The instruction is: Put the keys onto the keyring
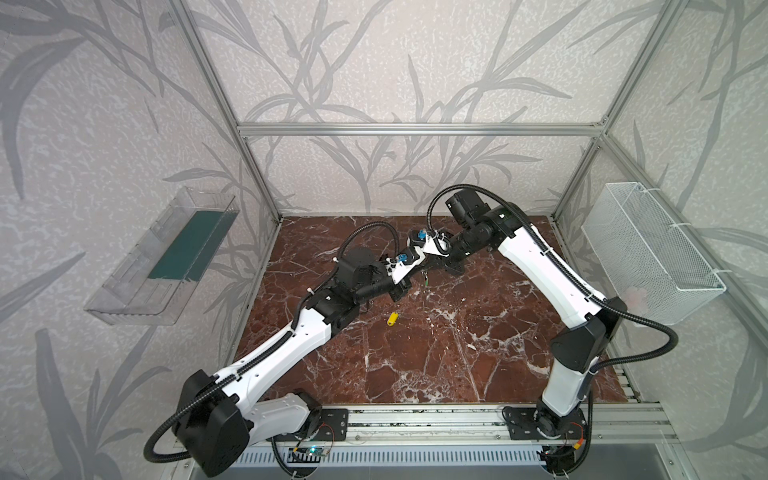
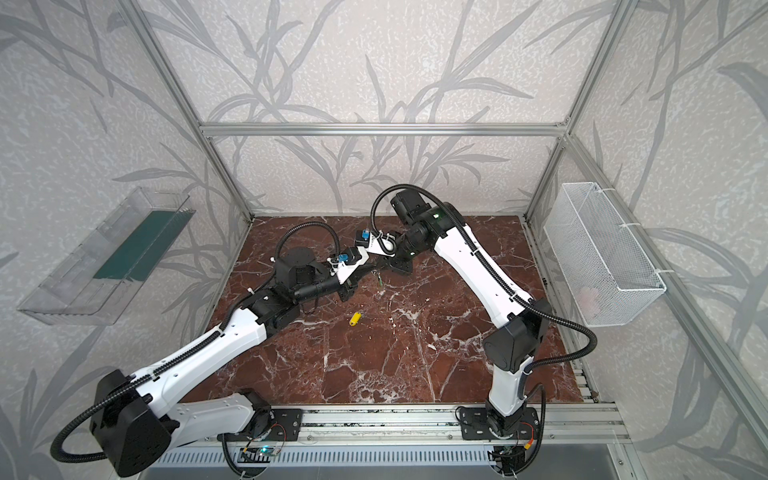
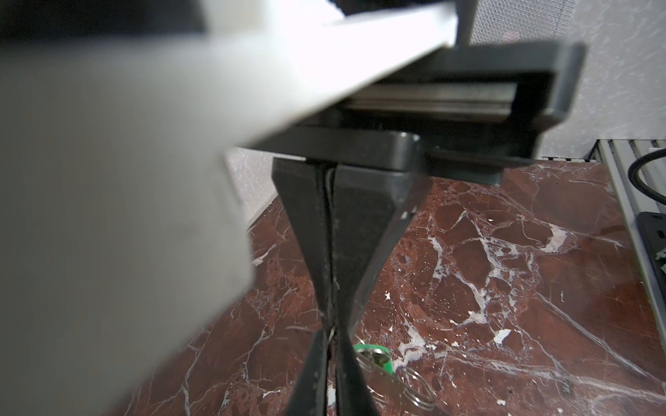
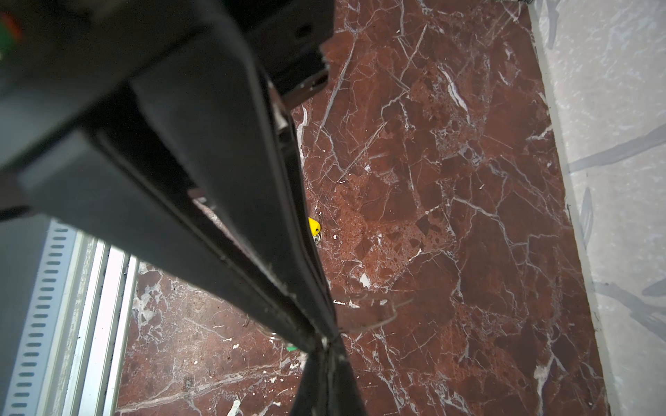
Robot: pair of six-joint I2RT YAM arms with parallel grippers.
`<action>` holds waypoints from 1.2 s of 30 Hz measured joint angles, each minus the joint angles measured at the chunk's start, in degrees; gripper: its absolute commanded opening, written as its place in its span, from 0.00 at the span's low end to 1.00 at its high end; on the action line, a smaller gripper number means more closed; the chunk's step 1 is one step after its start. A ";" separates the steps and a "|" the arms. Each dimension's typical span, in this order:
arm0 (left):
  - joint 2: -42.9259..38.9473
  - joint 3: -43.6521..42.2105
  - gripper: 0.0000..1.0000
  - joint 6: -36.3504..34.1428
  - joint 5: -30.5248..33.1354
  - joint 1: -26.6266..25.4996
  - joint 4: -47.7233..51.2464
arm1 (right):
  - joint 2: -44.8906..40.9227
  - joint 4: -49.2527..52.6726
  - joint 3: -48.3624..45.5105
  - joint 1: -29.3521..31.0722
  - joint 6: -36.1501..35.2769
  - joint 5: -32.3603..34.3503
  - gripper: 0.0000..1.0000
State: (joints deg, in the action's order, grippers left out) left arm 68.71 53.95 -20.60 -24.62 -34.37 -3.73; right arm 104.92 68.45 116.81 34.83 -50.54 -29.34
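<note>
ok so I'm standing here watching: both arms reach in toward the back middle of the red marble tabletop (image 1: pixel 415 365), and the two grippers meet tip to tip high above it. The left gripper (image 3: pixel 329 347) has its jaws squeezed almost together with only a hairline slit between them, and a thin metal-looking sliver sits right at the tips. Honestly can't tell what that sliver is. The right gripper (image 4: pixel 330 354) is pressed fully together, nose to nose with the left one, and I can't make out whether it's actually nipping anything.

The green key (image 3: pixel 371 354) is right below that meeting point, with a silver key blade (image 3: pixel 382 374) and a couple of small split rings (image 3: pixel 418 392) bunched next to it. In both top views it shows as a thin green strip just under the tips, and I can't say if it's hanging or lying flat. From the right wrist camera there's a faint, pale, see-through outline poking out beside the tips that might be the keyring (image 4: pixel 389 312), but it's too washed out to be sure.

The yellow key (image 1: pixel 392 318) lies on its own on the tabletop, nearer the front than the grippers and well apart from the green one, with neither gripper touching it
</note>
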 measured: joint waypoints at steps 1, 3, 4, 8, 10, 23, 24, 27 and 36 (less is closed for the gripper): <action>0.02 0.11 0.12 0.02 -0.28 0.07 0.42 | 0.00 0.00 -0.09 0.00 0.02 -0.15 0.00; 0.02 0.28 0.14 0.02 -0.83 0.22 0.92 | 0.00 0.00 -0.22 0.00 0.07 -0.31 0.00; 0.02 0.35 0.15 0.02 -1.01 0.26 1.14 | 0.00 -0.04 -0.24 0.00 0.07 -0.33 0.00; 0.02 0.46 0.18 0.22 -1.46 0.37 1.66 | 0.00 -0.09 -0.33 0.00 -0.04 -0.35 0.00; 0.02 0.46 0.19 0.22 -1.53 0.39 1.77 | 0.00 -0.13 -0.33 0.00 -0.07 -0.39 0.00; -0.02 0.39 0.14 0.46 -0.37 0.70 1.55 | -0.11 -1.75 -1.75 -0.07 1.25 -1.64 0.00; -0.15 0.20 0.15 0.66 -0.31 0.72 1.38 | -0.17 -2.21 -2.01 -0.07 1.29 -1.73 0.00; -1.22 -1.51 0.17 1.49 0.33 0.85 -0.07 | -0.50 -3.23 -2.84 0.04 1.29 -2.14 0.00; -3.72 -4.52 0.17 4.02 1.38 1.66 -3.48 | -1.16 -4.22 -3.02 0.04 1.42 -2.97 0.00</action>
State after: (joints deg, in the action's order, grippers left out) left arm 64.99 49.43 -16.58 -23.24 -32.71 -7.20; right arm 103.77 64.23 113.80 34.87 -49.12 -32.32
